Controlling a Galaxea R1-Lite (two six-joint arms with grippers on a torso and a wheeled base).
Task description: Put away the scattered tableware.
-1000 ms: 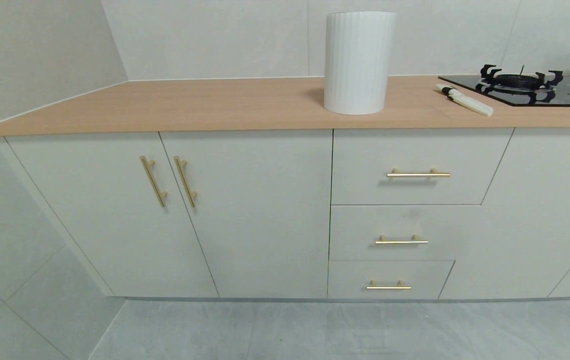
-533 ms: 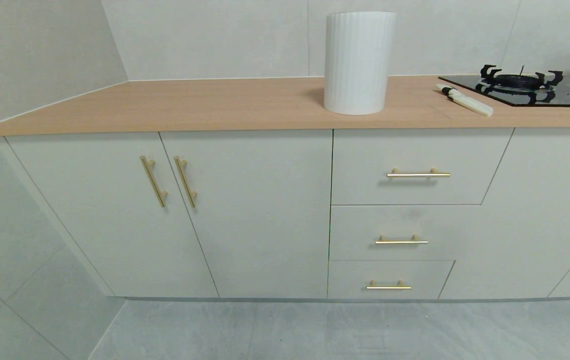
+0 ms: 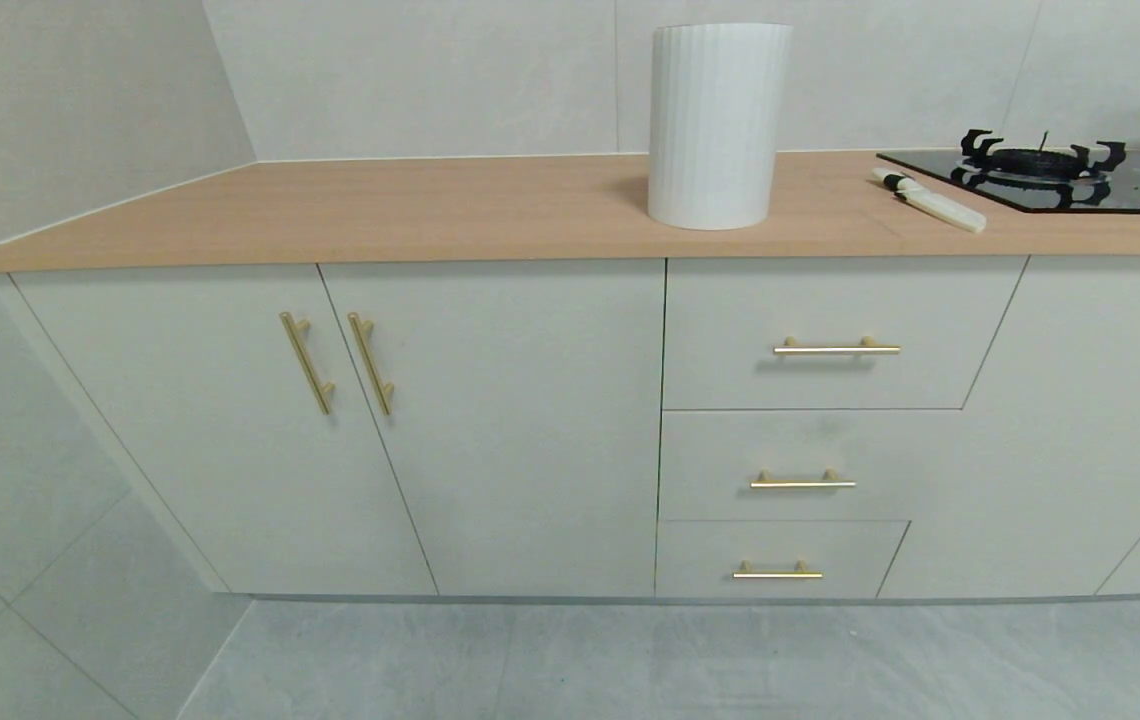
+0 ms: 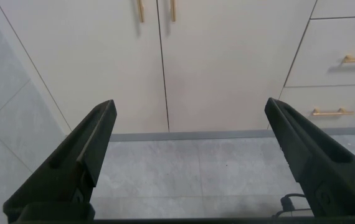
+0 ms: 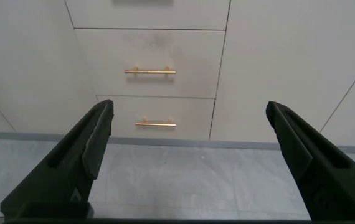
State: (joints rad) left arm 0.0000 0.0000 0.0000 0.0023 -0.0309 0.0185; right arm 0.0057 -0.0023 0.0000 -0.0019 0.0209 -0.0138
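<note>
A white-handled knife (image 3: 928, 201) lies on the wooden counter (image 3: 430, 210) beside the hob, to the right of a tall white ribbed holder (image 3: 717, 125). My left gripper (image 4: 190, 112) hangs low in front of the cabinet doors, open, nothing between its fingers. My right gripper (image 5: 190, 115) hangs low in front of the drawers, open and empty too. Both are well below counter height, above the floor.
A black gas hob (image 3: 1060, 175) sits at the counter's right end. Below are two cabinet doors with gold handles (image 3: 335, 362) and three drawers (image 3: 835, 348). A wall closes off the left side. Grey tiled floor (image 3: 630, 660) lies in front.
</note>
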